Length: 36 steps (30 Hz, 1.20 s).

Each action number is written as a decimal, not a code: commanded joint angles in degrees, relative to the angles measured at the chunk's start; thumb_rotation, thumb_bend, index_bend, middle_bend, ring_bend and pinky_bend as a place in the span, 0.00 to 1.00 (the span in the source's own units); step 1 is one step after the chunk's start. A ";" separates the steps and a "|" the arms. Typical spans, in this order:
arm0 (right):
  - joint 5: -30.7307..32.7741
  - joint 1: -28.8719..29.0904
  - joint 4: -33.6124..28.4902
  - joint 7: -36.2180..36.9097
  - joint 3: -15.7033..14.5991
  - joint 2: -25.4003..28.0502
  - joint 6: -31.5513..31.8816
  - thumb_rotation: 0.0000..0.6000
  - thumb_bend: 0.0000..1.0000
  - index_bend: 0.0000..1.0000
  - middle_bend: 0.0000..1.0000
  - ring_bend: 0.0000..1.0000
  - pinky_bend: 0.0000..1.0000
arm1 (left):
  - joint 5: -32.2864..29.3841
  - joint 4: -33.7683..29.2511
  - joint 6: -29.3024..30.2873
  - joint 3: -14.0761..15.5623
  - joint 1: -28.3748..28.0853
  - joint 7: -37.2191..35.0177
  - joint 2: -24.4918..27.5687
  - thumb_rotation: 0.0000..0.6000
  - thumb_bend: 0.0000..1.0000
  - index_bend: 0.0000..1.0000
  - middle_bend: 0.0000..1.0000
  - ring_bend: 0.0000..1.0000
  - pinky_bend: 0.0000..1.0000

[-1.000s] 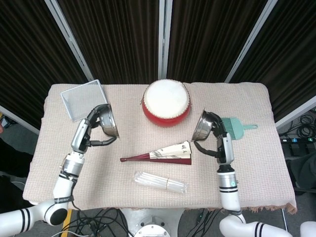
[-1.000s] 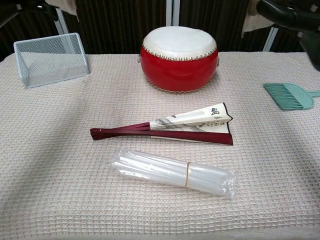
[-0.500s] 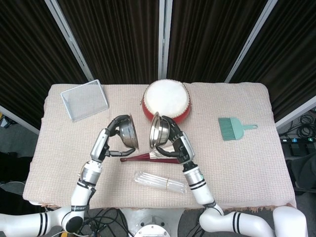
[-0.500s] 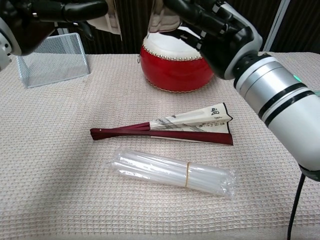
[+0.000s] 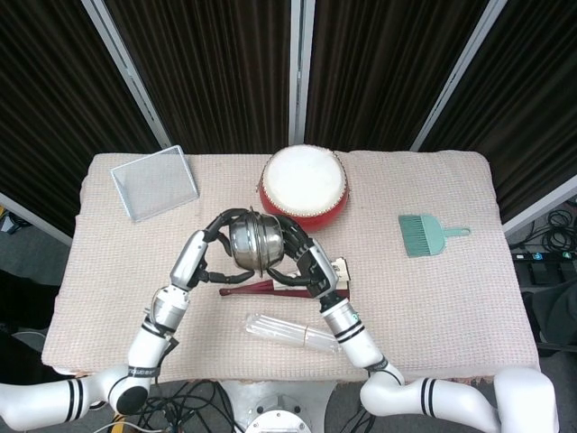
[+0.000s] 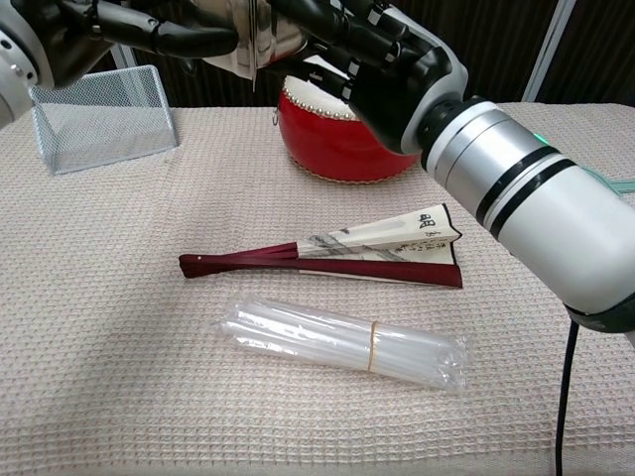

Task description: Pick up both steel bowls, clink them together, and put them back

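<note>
Above the beige waffle cloth (image 5: 469, 298) before dark curtains (image 5: 216, 63), each hand (image 5: 219, 236) (image 5: 293, 242) holds a steel bowl (image 5: 242, 242) (image 5: 267, 244).

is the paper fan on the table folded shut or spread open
Nearly shut: the fan lies flat on the cloth, ribs bunched, only a narrow wedge of paper showing.

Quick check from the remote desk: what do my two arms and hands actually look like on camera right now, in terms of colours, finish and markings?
Both arms are glossy silver-white tubes with black ring bands near the joints. The left hand and right hand have black fingers on silver-grey bodies. In the chest view, a thin black cable hangs from the right arm, with a small green mark by the bands.
</note>
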 commanded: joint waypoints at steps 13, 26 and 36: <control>0.39 0.88 0.58 2.26 0.01 1.34 -1.45 1.00 0.20 0.49 0.40 0.31 0.35 | -1.81 -1.38 -2.56 -2.05 -1.07 -2.99 0.63 1.00 0.20 0.45 0.43 0.39 0.58; 0.74 -1.85 -0.22 4.22 -0.42 4.18 1.92 1.00 0.20 0.49 0.39 0.31 0.35 | -1.99 -1.83 -2.03 -2.54 -0.06 -4.98 2.49 1.00 0.20 0.45 0.43 0.39 0.59; 0.75 2.14 0.55 3.53 0.27 1.22 -1.70 1.00 0.20 0.49 0.39 0.31 0.35 | -3.34 -2.51 -4.31 -2.55 -1.65 -3.82 0.81 1.00 0.20 0.45 0.43 0.39 0.59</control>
